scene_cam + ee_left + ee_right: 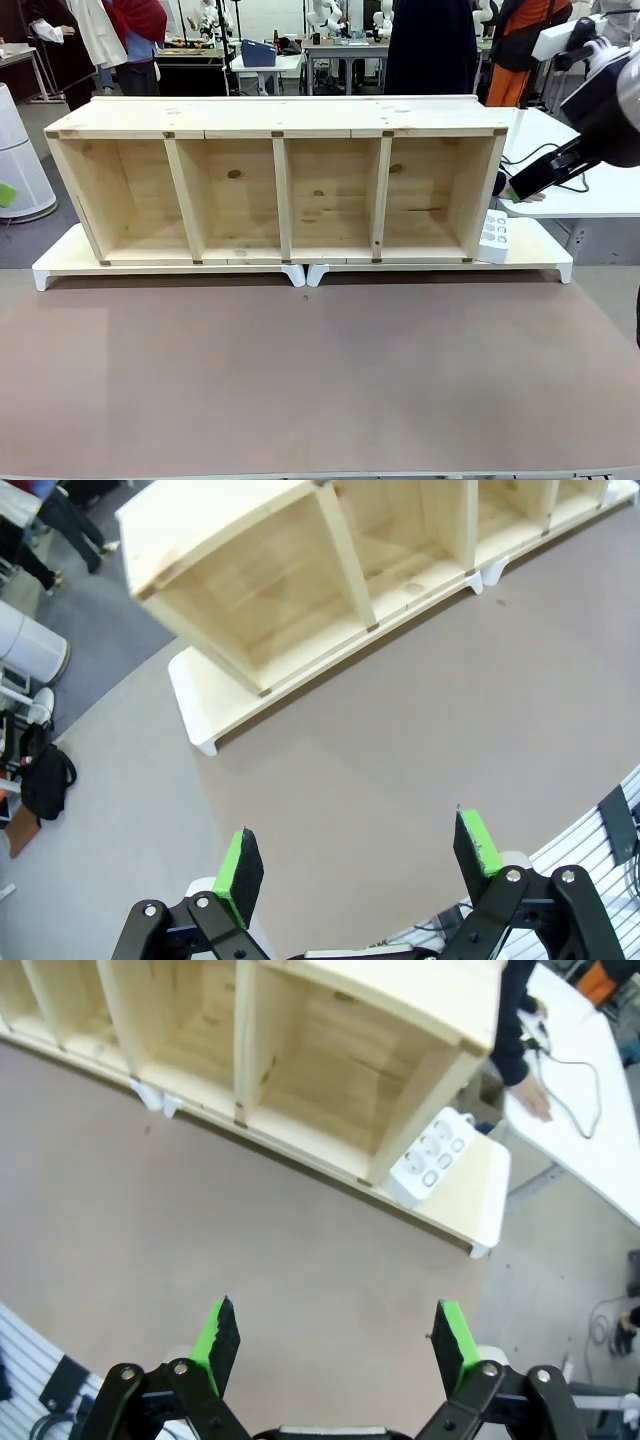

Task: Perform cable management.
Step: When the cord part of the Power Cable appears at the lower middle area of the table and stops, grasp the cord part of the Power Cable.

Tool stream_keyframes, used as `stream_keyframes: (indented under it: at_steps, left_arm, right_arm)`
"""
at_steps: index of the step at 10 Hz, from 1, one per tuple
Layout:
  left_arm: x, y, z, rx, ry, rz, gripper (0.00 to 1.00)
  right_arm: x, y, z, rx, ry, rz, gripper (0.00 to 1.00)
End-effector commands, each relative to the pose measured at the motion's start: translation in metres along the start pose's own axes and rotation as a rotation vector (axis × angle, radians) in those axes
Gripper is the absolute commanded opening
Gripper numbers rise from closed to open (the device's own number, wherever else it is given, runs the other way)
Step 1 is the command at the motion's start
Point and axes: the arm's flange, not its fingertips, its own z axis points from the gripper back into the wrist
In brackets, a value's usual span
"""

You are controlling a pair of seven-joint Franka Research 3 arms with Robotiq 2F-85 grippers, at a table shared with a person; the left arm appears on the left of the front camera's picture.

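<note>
Green-padded fingers (240, 865) first: my left gripper (360, 852) has its jaws apart, nothing held; my right gripper (335, 1332) same. Matte brown tabletop (320, 380) under both, in front of the shelf (280, 118). Front view gives the whole shelf: pale knotty pine, four open bays, on white risers (535, 250). Right wrist view adds a blocky white power strip (432, 1157) at the shelf's right end, and the cable (597, 1085): thin, black, looping on a white side table (600, 1160) beyond that end, by a person's hand (530, 1100).
</note>
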Motion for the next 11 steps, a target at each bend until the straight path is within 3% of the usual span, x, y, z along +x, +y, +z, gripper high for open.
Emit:
stream_keyframes:
  at_steps: [1,5,6,7,11]
  left_arm:
    - [-0.147,-0.036,-0.058,0.05,-0.049,0.064,1.0]
    - [-0.155,-0.03,-0.061,0.047,-0.088,0.11,1.0]
    - [-0.013,0.006,0.027,0.038,-0.039,0.068,1.0]
    - [-0.013,0.006,0.027,0.038,-0.039,0.068,1.0]
    - [-0.013,0.006,0.027,0.038,-0.039,0.068,1.0]
  right_arm:
    - [-0.083,0.012,-0.009,-0.047,-0.043,-0.072,1.0]
    - [-0.095,0.005,-0.01,-0.028,-0.043,-0.149,1.0]
    - [-0.094,0.004,-0.013,-0.017,-0.031,-0.139,1.0]
    - [-0.012,-0.012,0.038,-0.037,-0.046,-0.122,1.0]
    - [-0.012,-0.012,0.038,-0.037,-0.046,-0.122,1.0]
